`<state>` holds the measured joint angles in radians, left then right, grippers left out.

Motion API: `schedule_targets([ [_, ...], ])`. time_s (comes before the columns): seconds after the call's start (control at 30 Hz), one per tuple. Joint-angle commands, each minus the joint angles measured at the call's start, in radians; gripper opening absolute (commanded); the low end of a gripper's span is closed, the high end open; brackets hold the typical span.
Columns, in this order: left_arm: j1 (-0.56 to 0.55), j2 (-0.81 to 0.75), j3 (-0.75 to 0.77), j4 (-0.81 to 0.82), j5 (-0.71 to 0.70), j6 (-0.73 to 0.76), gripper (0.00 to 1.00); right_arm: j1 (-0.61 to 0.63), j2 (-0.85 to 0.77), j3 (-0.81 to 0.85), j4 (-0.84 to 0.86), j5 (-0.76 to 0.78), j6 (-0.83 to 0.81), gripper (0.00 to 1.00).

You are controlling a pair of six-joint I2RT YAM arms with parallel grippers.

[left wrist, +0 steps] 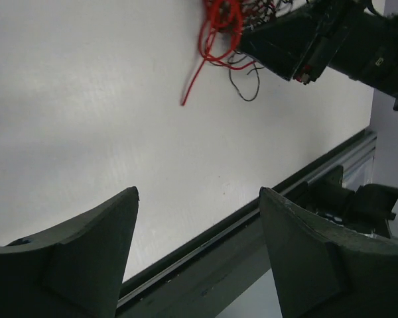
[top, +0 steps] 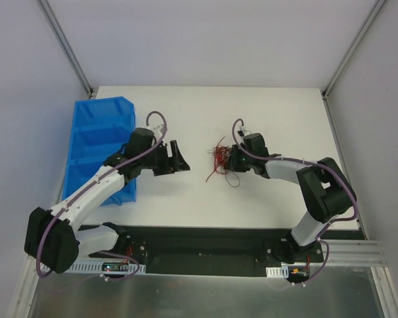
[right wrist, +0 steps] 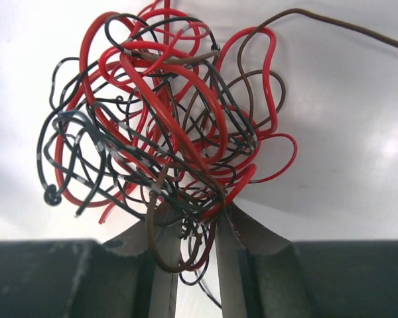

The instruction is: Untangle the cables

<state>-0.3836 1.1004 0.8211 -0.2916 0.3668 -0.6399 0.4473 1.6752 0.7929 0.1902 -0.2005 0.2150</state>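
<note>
The cables (top: 220, 161) are a small tangle of thin red, black and brown wires on the white table near its middle. My right gripper (top: 234, 159) is at the tangle's right side. In the right wrist view the cables (right wrist: 166, 126) fill the frame, and the right gripper (right wrist: 196, 213) has its jaws drawn close together with several wire loops caught between them. My left gripper (top: 176, 158) is open and empty, a hand's width left of the tangle. In the left wrist view its gripper (left wrist: 199, 192) is wide apart, with the cables (left wrist: 219, 20) and the right gripper (left wrist: 278, 40) at the top.
A blue bin (top: 96, 142) with compartments stands at the table's left, beside the left arm. A dark rail (top: 205, 242) runs along the near edge between the arm bases. White walls enclose the table.
</note>
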Motion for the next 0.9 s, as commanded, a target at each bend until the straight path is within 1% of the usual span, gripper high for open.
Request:
schedule_targets([
  [0.0,-0.136,0.152,0.045,0.147,0.009,0.009,0.69,0.066,-0.029,0.002,0.074,-0.062,-0.029,0.28],
  [0.07,-0.167,0.228,0.101,0.149,0.000,0.013,0.64,0.082,-0.046,-0.009,0.078,-0.042,-0.037,0.29],
  [0.1,-0.172,0.266,0.121,0.149,0.009,0.014,0.64,0.086,-0.049,-0.011,0.078,-0.034,-0.039,0.29],
  [0.13,-0.179,0.298,0.145,0.150,0.018,0.020,0.69,0.090,-0.051,-0.011,0.077,-0.031,-0.039,0.30],
  [0.2,-0.199,0.361,0.188,0.152,0.024,0.037,0.75,0.090,-0.057,-0.012,0.077,-0.024,-0.043,0.32],
  [0.27,-0.222,0.421,0.231,0.151,0.021,0.048,0.76,0.088,-0.060,-0.014,0.077,-0.004,-0.048,0.34],
  [0.3,-0.233,0.447,0.251,0.152,0.026,0.046,0.74,0.090,-0.063,-0.012,0.072,0.001,-0.048,0.36],
  [0.4,-0.273,0.525,0.308,0.151,0.024,0.048,0.62,0.090,-0.072,-0.012,0.074,-0.001,-0.052,0.40],
  [0.53,-0.284,0.592,0.334,0.147,-0.035,0.036,0.53,0.088,-0.074,-0.009,0.060,0.021,-0.055,0.42],
  [0.6,-0.284,0.604,0.339,0.138,-0.078,0.028,0.50,0.088,-0.075,-0.006,0.052,0.032,-0.062,0.43],
  [0.7,-0.284,0.602,0.332,0.118,-0.136,0.017,0.43,0.087,-0.075,-0.006,0.049,0.039,-0.063,0.43],
  [0.77,-0.284,0.596,0.325,0.115,-0.172,0.011,0.45,0.083,-0.075,-0.004,0.046,0.036,-0.060,0.43],
  [0.83,-0.284,0.608,0.342,0.111,-0.175,0.022,0.53,0.083,-0.072,-0.003,0.046,0.032,-0.059,0.43],
  [0.87,-0.282,0.622,0.354,0.105,-0.167,0.028,0.55,0.083,-0.069,0.000,0.048,0.030,-0.058,0.43],
])
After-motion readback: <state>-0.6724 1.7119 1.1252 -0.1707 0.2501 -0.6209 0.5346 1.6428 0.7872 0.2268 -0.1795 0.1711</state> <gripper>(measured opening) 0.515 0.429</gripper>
